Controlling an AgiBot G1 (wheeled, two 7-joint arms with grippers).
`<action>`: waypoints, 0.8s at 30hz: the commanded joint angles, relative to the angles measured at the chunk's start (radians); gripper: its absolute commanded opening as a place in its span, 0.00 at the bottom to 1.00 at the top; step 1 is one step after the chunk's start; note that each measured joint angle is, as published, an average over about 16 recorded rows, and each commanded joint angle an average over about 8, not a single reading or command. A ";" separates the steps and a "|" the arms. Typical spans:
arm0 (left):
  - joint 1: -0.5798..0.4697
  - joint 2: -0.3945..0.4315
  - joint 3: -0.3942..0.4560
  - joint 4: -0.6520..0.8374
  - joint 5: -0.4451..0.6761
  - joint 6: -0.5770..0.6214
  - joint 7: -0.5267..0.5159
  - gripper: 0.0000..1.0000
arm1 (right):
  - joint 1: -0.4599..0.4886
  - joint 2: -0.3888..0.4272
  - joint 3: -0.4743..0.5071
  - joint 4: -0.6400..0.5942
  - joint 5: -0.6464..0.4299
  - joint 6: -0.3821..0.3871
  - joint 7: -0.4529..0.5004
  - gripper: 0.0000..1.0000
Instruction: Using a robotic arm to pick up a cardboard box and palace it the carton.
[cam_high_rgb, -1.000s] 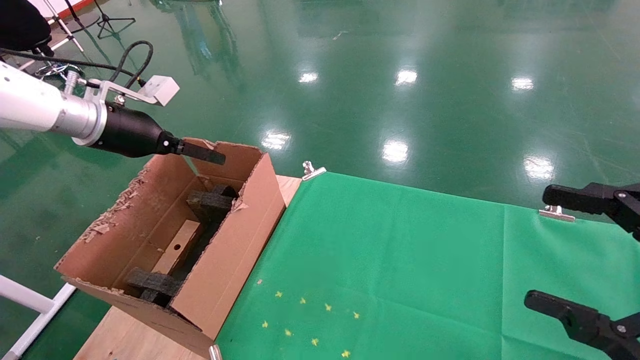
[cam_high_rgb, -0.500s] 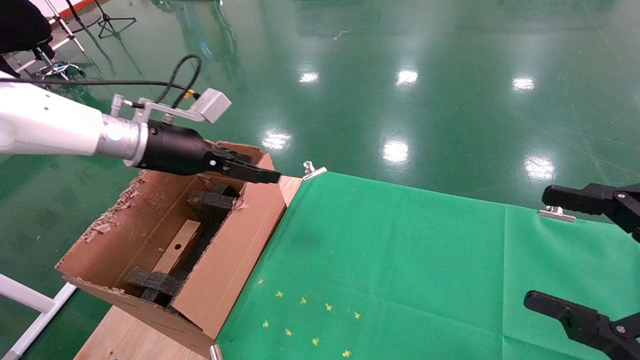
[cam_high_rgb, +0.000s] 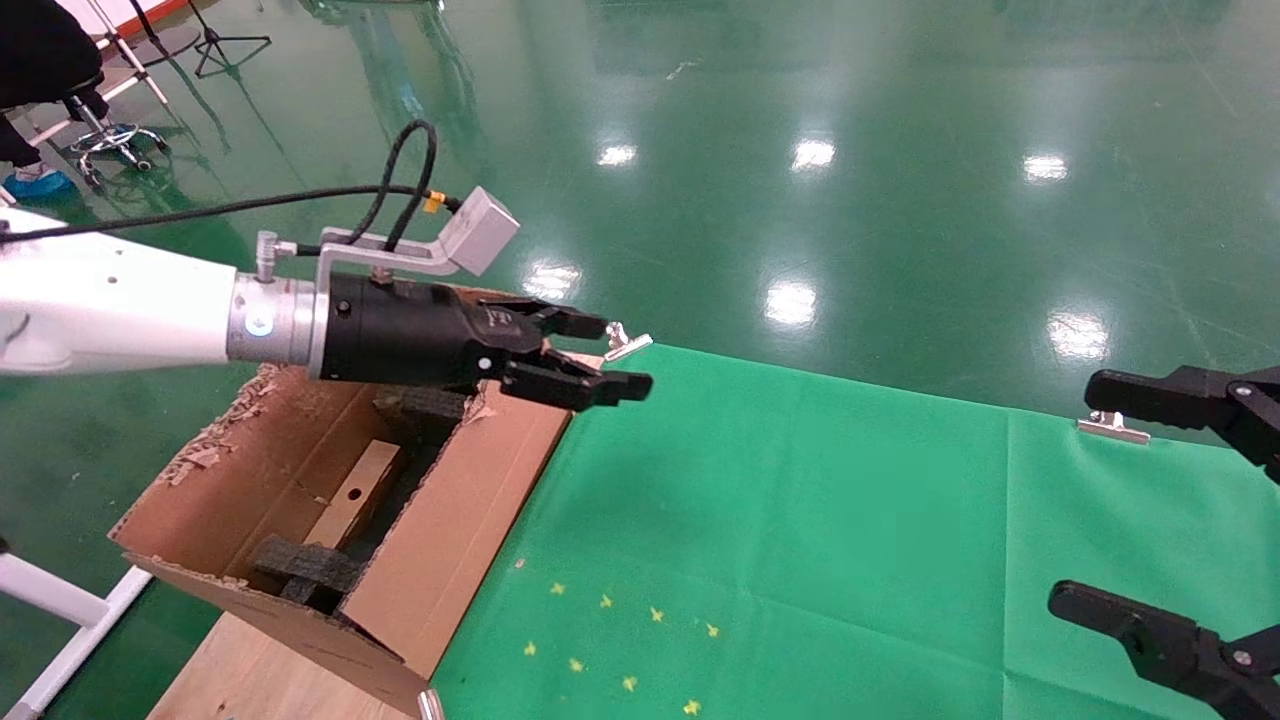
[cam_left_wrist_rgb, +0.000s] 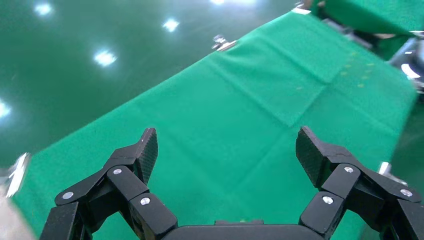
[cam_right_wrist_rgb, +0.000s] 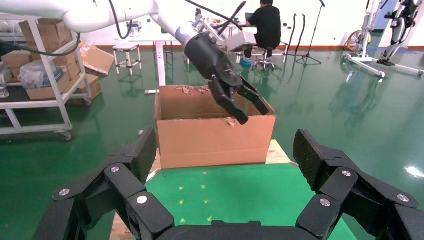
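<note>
The small slim brown cardboard box (cam_high_rgb: 355, 494), with a round hole in its side, is seen lying inside the large brown corrugated carton (cam_high_rgb: 470, 510) with ragged flaps, between dark black foam pieces (cam_high_rgb: 425, 408). The white robotic arm (cam_high_rgb: 120, 310) with a silver wrist is stretched over the carton's far corner, and its black left gripper (cam_high_rgb: 605, 355) is held beyond the carton rim, above the edge of the green cloth (cam_high_rgb: 800, 520). Its fingers are spread wide and nothing is held between them. The box is left well behind and below the claw. The right gripper (cam_high_rgb: 1110, 500) is parked at the right side over the cloth, its jaws spread wide.
</note>
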 joint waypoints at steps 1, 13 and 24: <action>0.032 -0.006 -0.028 -0.036 -0.028 0.008 0.020 1.00 | 0.000 0.000 0.000 0.000 0.000 0.000 0.000 1.00; 0.225 -0.044 -0.196 -0.247 -0.197 0.054 0.138 1.00 | 0.000 0.000 0.000 0.000 0.000 0.000 0.000 1.00; 0.393 -0.076 -0.341 -0.430 -0.343 0.095 0.240 1.00 | 0.000 0.000 0.000 0.000 0.000 0.000 0.000 1.00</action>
